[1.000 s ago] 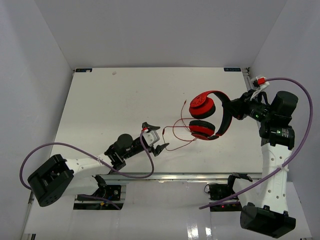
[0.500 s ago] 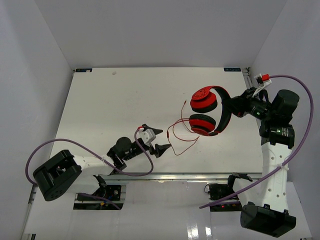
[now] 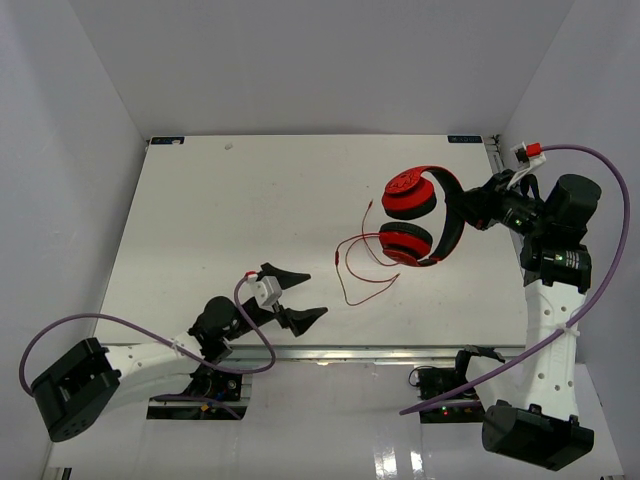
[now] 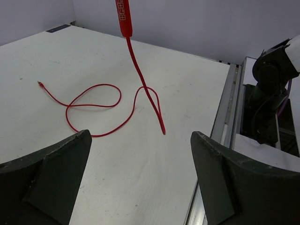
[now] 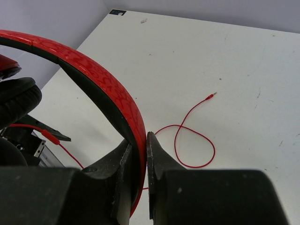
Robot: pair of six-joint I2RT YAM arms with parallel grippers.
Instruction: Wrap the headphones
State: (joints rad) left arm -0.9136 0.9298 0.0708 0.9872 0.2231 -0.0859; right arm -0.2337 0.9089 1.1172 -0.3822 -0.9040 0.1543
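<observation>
The red headphones hang in the air at the right of the table, held by their headband. My right gripper is shut on the headband; its fingers pinch the red band. The thin red cable drops from the earcups and lies in loops on the table; it also shows in the left wrist view and the right wrist view. My left gripper is open and empty, low near the front edge, left of the cable.
The white table has a metal rail along its front edge. Grey walls enclose the back and sides. Purple robot cables loop beside both arms.
</observation>
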